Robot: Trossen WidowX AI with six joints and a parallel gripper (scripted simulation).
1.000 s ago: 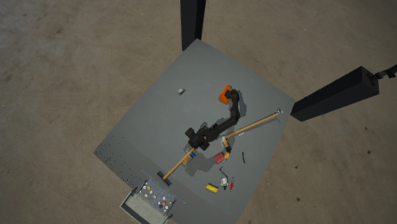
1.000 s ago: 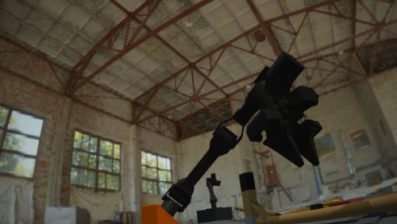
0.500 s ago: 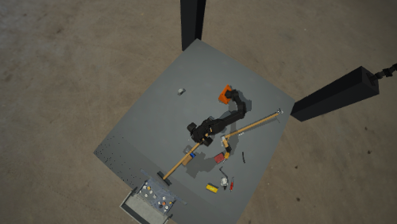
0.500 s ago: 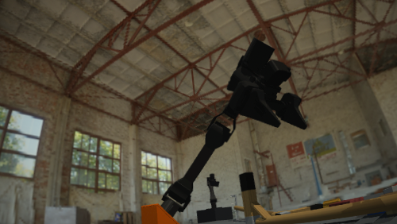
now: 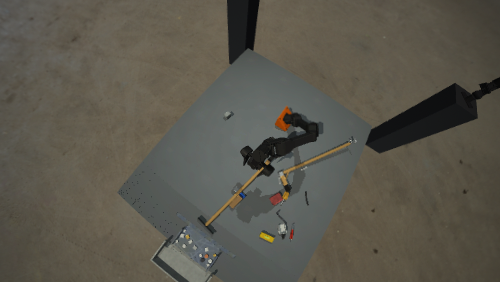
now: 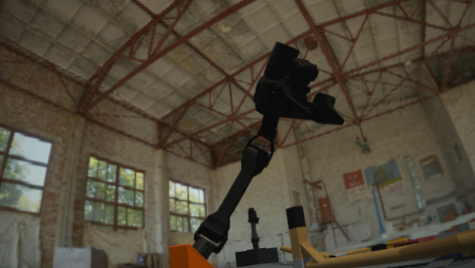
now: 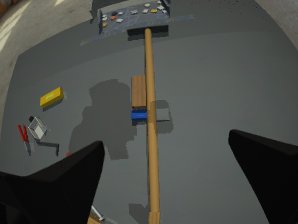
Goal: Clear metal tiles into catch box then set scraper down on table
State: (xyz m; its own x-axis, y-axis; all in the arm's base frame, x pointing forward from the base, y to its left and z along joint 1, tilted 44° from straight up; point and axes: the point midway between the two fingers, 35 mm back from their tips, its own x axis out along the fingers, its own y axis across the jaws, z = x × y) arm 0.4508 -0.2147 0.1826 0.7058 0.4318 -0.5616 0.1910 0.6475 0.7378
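The long scraper (image 5: 231, 200) (image 7: 152, 145), a wooden handle with a wide dark blade, lies across the table with its blade just in front of the steel plate (image 7: 132, 23). Several small white, orange and dark tiles (image 5: 206, 249) (image 7: 146, 11) are spread on the plate. The grey catch box (image 5: 186, 266) is at the plate's far end. My gripper (image 5: 256, 165) (image 7: 168, 142) is wide open and empty, raised above the near part of the handle, which shows between the fingers in the wrist view. Inside the box is hard to see.
A wooden block (image 5: 235, 201) (image 7: 138, 92) and a blue block (image 7: 139, 115) lie by the handle. Another wooden-handled tool (image 5: 320, 157) lies to the right. A red block (image 5: 276, 199), yellow block (image 5: 267, 237) (image 7: 51, 97) and red-handled pliers (image 5: 292, 232) (image 7: 23, 134) lie nearby.
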